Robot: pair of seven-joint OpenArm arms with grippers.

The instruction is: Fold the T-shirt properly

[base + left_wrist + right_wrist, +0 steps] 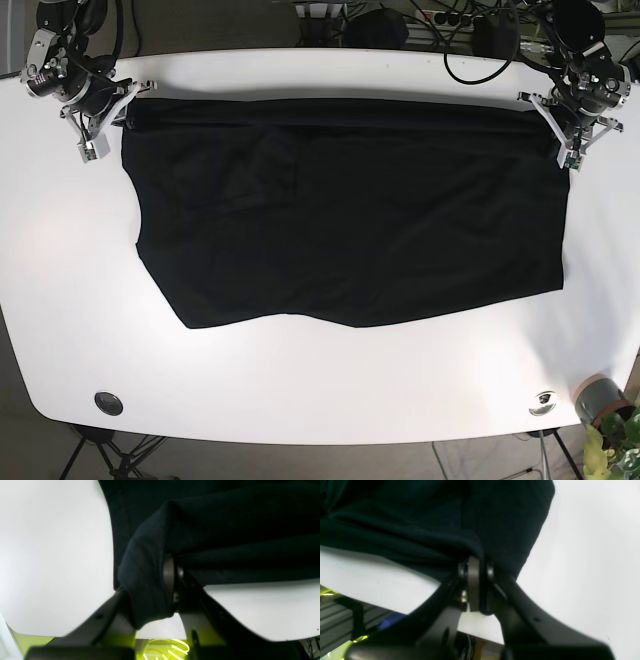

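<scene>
The black T-shirt (350, 220) lies spread flat on the white table (320, 380). Its far edge is pulled into a straight line between my two grippers. In the base view, my left gripper (553, 108) holds the far right corner and my right gripper (125, 110) holds the far left corner. In the left wrist view the left gripper (172, 580) is shut on a bunched fold of the T-shirt (225, 530). In the right wrist view the right gripper (477, 577) is likewise pinched shut on the T-shirt (420, 517) at its edge. The near hem curves unevenly.
Cables (470, 40) and dark gear sit along the table's far edge. A round dark grommet (108, 403) is near the front left and a metal one (543, 402) near the front right. A small pot with a plant (600, 400) stands off the front right corner.
</scene>
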